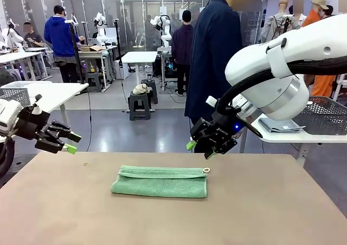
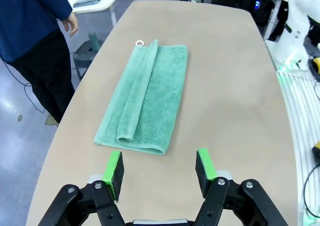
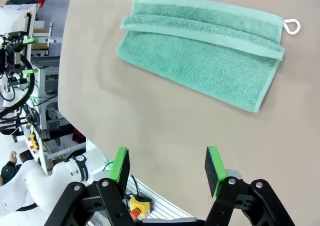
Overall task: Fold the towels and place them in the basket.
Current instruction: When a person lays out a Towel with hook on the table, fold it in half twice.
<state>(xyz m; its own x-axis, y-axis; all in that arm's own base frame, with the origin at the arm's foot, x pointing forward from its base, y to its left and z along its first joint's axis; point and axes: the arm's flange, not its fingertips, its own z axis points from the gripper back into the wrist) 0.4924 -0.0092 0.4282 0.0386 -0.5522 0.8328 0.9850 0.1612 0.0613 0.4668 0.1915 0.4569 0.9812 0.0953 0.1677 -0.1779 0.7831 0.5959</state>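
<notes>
One mint green towel [image 1: 160, 181] lies folded lengthwise in the middle of the tan table [image 1: 260, 207], its small white loop [image 1: 206, 170] at the right far corner. My left gripper [image 1: 71, 142] hovers open above the table's left far edge, well left of the towel. My right gripper [image 1: 199, 150] hangs open just beyond the towel's right end, near the loop. The left wrist view looks along the towel [image 2: 147, 98] past the open left gripper [image 2: 159, 170]. Between the open fingers of the right gripper [image 3: 166, 167] lies bare table, with the towel [image 3: 202, 51] beyond. A dark grey mesh basket [image 1: 325, 115] stands at the right.
The basket sits on a white side table [image 1: 282, 137] beside a folded grey cloth [image 1: 279, 126]. A person in a dark blue coat [image 1: 214, 50] stands at the far side, one hand [image 2: 72, 23] hanging down. Another mesh basket [image 1: 15, 93] stands at far left.
</notes>
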